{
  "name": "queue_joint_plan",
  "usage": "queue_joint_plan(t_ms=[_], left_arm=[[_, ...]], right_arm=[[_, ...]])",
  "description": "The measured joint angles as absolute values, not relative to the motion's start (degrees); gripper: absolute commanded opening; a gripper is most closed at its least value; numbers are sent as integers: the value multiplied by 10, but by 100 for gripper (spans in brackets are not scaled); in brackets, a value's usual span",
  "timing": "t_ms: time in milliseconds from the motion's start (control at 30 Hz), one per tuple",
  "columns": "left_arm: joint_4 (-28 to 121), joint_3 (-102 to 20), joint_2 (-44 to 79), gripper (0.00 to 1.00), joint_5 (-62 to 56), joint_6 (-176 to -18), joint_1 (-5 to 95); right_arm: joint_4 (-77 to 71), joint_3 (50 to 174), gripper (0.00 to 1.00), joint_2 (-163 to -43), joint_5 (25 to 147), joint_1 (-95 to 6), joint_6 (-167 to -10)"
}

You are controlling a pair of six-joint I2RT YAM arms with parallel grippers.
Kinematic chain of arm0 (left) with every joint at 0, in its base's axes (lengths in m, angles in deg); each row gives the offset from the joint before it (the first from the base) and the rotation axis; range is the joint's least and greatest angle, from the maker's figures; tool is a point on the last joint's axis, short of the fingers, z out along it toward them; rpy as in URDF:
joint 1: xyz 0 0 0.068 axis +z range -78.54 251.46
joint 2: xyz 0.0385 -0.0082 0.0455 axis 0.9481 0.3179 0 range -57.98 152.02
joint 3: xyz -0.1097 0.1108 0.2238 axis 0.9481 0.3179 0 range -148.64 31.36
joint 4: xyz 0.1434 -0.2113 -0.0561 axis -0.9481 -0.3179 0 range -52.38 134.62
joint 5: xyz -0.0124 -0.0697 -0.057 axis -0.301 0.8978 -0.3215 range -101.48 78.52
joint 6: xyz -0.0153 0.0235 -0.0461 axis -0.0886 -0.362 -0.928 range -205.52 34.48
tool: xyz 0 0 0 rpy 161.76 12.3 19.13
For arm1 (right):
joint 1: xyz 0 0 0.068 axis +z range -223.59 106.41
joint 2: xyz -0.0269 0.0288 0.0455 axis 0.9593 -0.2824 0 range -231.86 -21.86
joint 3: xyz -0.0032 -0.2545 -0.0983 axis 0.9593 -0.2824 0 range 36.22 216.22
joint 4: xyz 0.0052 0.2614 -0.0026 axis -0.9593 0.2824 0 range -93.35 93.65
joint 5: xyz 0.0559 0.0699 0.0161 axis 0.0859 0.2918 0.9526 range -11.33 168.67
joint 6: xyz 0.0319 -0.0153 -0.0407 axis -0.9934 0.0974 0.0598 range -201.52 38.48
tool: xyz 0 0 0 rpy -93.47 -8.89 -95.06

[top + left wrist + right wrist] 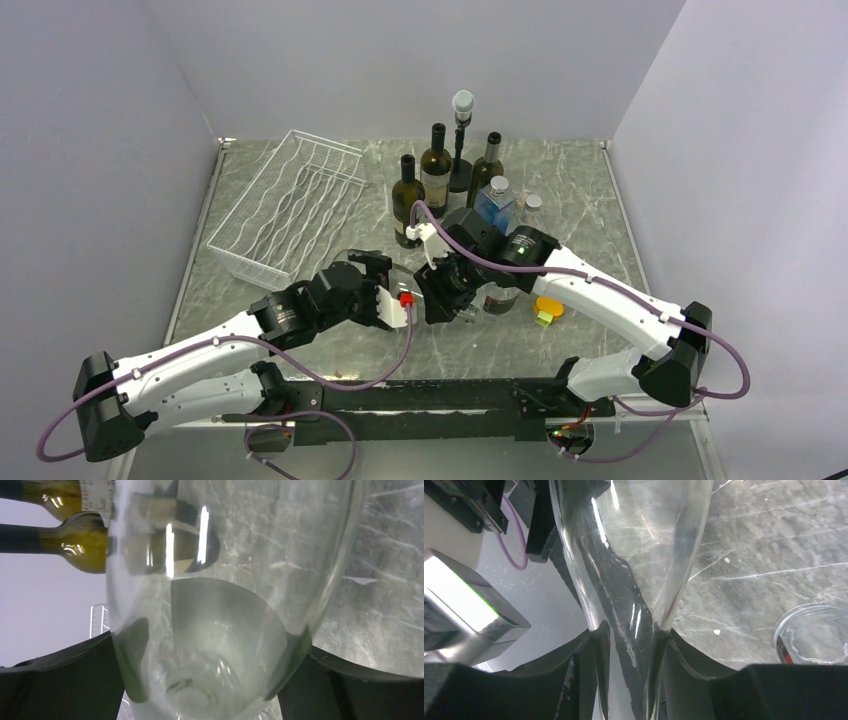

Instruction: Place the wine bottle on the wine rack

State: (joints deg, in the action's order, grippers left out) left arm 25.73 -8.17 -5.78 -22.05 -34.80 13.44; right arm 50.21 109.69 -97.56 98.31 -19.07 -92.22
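A robot test cell in a lab: plain pale walls [400, 60] box in a grey marble-patterned worktop [590, 200] on three sides. Two white-and-black robot arms, left [200, 360] and right [610, 295], are bolted to its near edge, trailing purple cables [330, 385]. Staged props stand on it: glass bottles [436, 165] and a white wire wine rack [290, 205].

Neck of clear bottle [644, 540] in right pincer [634, 635]
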Motion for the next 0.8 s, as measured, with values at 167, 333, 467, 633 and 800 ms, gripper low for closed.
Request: queue_joint_plan(t_ms=[167,333,467,633,800], left_arm=[[273,-81,-64,99,-221,-354,136],[279,-73,-73,99,-221,-354,136],[277,-72,-78,99,-224,-354,136],[272,-73,-79,99,-225,-355,136],[253,-75,-87,99,-223,-351,136]], right_arm=[[503,1097,0,-968,964,-193,-922],[503,1097,0,-968,960,-192,-922],[501,1098,0,-968,954,-192,-922],[501,1099,0,-968,952,-192,-922],[515,1101,0,-968,941,-193,-922]])
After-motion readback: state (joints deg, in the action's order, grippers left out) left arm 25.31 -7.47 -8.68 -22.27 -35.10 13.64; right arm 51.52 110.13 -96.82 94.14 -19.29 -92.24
